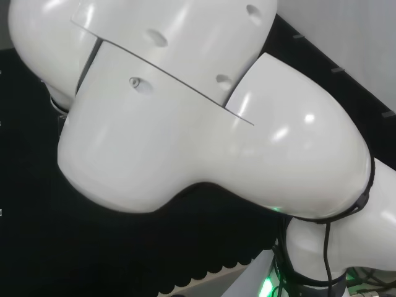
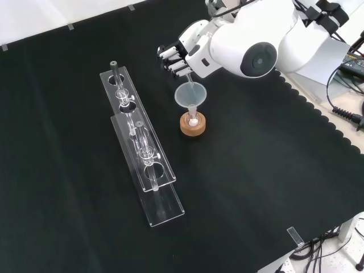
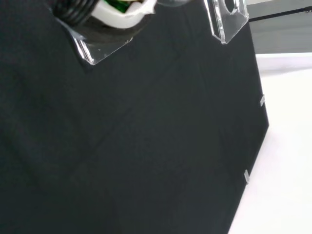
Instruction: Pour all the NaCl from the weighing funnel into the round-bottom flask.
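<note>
In the front view the hand (image 2: 174, 56) hovers just above and behind a clear plastic funnel (image 2: 190, 94). That funnel sits in the neck of a small round-bottom flask (image 2: 193, 118) on a cork ring (image 2: 193, 126). A little white powder shows in the flask's bulb. The fingers are curled round a thin clear piece, the weighing funnel (image 2: 186, 75), whose stem slants down to the plastic funnel's mouth. Its contents are too faint to make out. The wrist view has a blurred white and black part of the hand (image 3: 112, 10) over black cloth.
Two long clear racks with glass pieces, one (image 2: 128, 99) behind the other (image 2: 152, 173), lie left of the flask in the front view. Their ends (image 3: 226, 19) appear in the wrist view. The arm's white links (image 1: 198, 105) stand across the head view. The cloth's scalloped edge (image 2: 318, 114) runs at right.
</note>
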Tool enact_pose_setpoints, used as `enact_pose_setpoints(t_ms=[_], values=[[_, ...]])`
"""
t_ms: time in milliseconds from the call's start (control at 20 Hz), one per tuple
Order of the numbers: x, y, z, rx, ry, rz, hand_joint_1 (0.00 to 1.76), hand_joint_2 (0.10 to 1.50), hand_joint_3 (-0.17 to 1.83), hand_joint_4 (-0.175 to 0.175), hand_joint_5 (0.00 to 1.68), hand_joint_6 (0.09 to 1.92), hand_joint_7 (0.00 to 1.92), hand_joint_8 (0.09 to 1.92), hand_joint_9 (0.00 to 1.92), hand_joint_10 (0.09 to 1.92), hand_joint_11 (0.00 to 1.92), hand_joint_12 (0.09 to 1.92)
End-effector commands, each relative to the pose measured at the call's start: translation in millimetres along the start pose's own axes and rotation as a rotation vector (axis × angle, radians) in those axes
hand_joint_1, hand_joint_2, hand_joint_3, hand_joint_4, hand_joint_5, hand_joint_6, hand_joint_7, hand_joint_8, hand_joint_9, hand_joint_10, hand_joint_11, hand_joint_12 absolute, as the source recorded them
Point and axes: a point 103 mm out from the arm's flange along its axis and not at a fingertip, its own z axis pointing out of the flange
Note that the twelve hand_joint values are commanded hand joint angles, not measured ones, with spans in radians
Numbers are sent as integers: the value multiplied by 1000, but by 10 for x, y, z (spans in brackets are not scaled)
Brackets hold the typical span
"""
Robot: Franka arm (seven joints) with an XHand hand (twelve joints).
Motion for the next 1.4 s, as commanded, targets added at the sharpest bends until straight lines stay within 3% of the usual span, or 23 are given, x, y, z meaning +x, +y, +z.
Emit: enact_pose_setpoints(t_ms=[50, 1400], values=[[-8, 11, -34, 3, -31, 1, 1070, 804, 505, 175, 1116, 886, 714, 624, 1017, 370, 687, 1167], [27, 21, -141, 1, -84, 1, 1071, 801, 509, 175, 1118, 884, 713, 623, 1014, 369, 687, 1165]])
